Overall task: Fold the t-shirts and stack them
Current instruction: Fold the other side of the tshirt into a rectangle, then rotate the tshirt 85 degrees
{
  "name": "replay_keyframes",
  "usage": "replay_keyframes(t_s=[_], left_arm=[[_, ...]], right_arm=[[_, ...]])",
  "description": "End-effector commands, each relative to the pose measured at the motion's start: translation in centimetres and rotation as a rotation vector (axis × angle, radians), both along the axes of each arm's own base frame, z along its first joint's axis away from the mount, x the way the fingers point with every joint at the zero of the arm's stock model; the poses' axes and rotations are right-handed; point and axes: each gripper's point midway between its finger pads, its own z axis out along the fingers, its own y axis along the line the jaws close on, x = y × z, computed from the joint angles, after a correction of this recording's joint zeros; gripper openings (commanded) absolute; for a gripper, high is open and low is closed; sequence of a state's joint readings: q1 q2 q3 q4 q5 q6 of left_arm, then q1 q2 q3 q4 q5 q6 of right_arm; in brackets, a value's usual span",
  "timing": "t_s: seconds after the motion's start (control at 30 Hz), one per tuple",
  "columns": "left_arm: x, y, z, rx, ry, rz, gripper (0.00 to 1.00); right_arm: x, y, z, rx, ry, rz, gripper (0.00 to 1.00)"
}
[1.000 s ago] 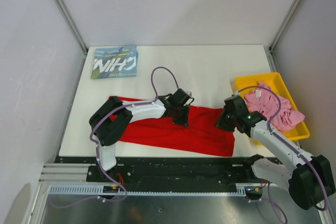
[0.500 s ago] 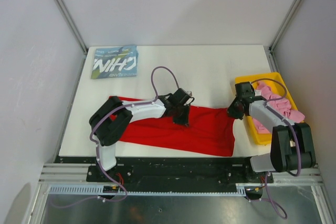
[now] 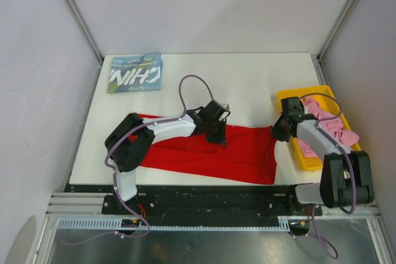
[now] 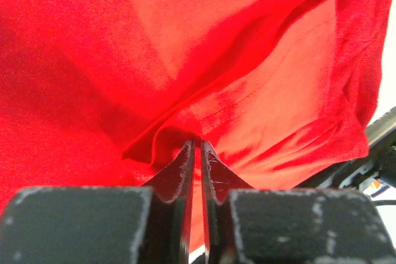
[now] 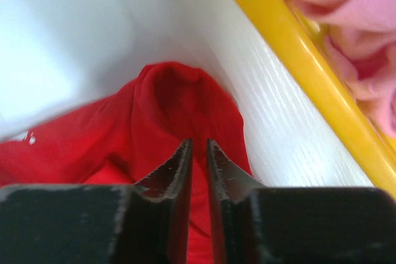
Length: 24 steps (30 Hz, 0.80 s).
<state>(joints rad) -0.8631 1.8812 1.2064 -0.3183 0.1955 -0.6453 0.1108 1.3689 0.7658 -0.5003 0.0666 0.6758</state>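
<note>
The red t-shirt (image 3: 204,156) lies spread across the front of the table, plain side up. My left gripper (image 3: 218,134) sits near its middle. In the left wrist view its jaws (image 4: 198,143) are shut on a raised fold of red cloth (image 4: 124,47). My right gripper (image 3: 276,133) is at the shirt's far right corner, beside the tray, and its jaws (image 5: 198,142) are shut on a bunched hump of red cloth (image 5: 124,140). The blue t-shirt (image 3: 135,72) with white letters lies folded at the back left. The pink t-shirt (image 3: 331,127) is crumpled in the tray.
The yellow plastic tray (image 3: 300,91) stands at the right edge of the table, its rim (image 5: 297,54) close to my right fingers. White table (image 3: 247,81) stretches behind the red shirt. Metal frame posts rise at both back corners.
My right arm swung from over the shirt's right edge to the far right corner by the tray and closed on the cloth. The left gripper shifted slightly back, raising the fold.
</note>
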Motion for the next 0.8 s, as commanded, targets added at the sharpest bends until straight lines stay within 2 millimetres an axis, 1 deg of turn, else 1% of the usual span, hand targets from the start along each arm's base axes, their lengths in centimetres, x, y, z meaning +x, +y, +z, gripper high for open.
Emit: replay_keyframes(t_s=[0.0,0.1,0.17,0.27,0.37,0.47,0.57,0.67,0.77], left_arm=[[1.2,-1.9,6.1,-0.147,-0.08,-0.05,0.15],[1.1,-2.3,7.7,-0.19,-0.08,-0.066,0.19],[1.1,-2.4,8.6,-0.212,-0.088,-0.069,0.23],[1.2,-2.2,9.9,-0.236,-0.097,-0.066,0.26],[1.4,-1.8,10.8,-0.253,-0.107,-0.056,0.26],[1.6,-1.0,11.1,-0.259,-0.112,-0.046,0.26],[1.7,0.1,11.0,-0.256,-0.112,-0.033,0.26],[1.9,1.2,11.0,-0.253,-0.116,-0.021,0.27],[2.2,2.2,11.0,-0.25,-0.126,-0.01,0.27]], right_arm=[[-2.8,0.9,3.7,0.051,-0.041,0.015,0.25],[-5.9,2.2,3.9,0.09,-0.017,0.02,0.38],[-8.0,3.2,3.7,0.125,0.017,0.018,0.44],[-10.8,5.0,3.3,0.197,0.067,0.001,0.49],[-12.9,6.5,2.6,0.257,0.125,-0.055,0.51],[-13.5,7.1,2.0,0.277,0.154,-0.132,0.52],[-13.4,7.0,1.8,0.287,0.15,-0.208,0.55],[-13.8,6.7,0.9,0.295,0.175,-0.283,0.58],[-13.3,7.0,0.2,0.323,0.163,-0.327,0.59]])
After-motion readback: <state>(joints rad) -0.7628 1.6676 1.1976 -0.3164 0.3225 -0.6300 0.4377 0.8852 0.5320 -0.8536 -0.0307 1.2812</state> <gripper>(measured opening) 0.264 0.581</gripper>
